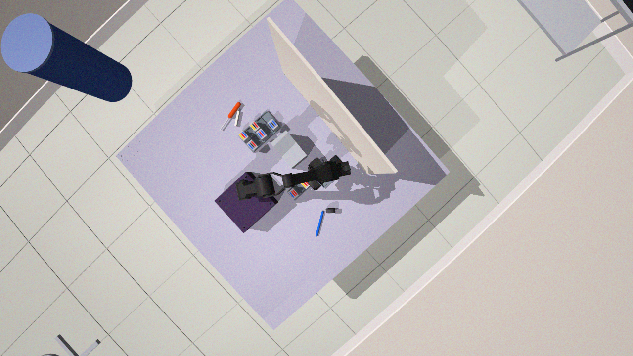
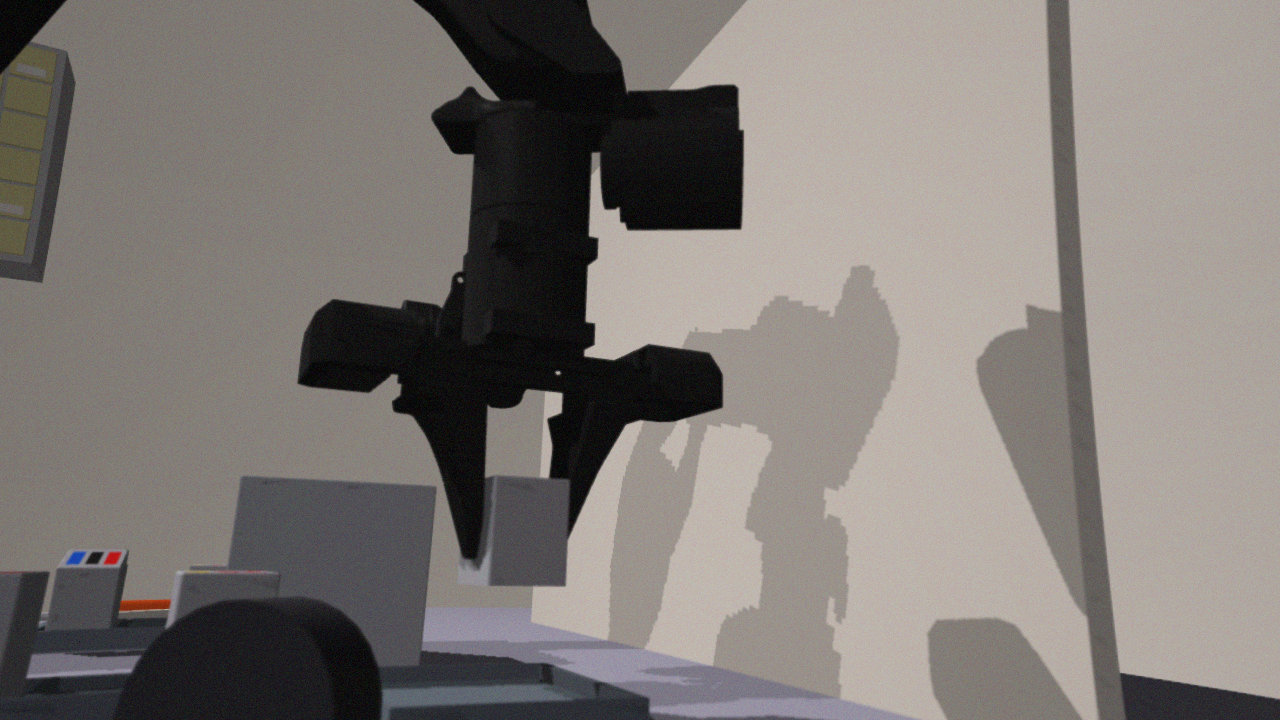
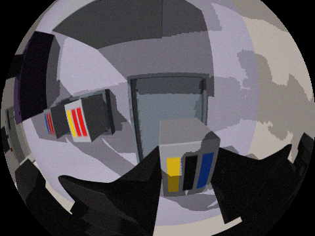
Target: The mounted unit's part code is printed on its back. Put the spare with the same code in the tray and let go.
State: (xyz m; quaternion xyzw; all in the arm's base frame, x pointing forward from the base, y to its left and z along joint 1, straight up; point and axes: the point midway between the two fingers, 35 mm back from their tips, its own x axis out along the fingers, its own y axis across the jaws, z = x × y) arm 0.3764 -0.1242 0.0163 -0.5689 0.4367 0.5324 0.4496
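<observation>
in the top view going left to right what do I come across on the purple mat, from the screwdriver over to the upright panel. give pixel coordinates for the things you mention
Screwdriver (image 1: 234, 110), grey box (image 1: 292, 149) (image 2: 331, 564), panel (image 1: 327, 93).
</observation>
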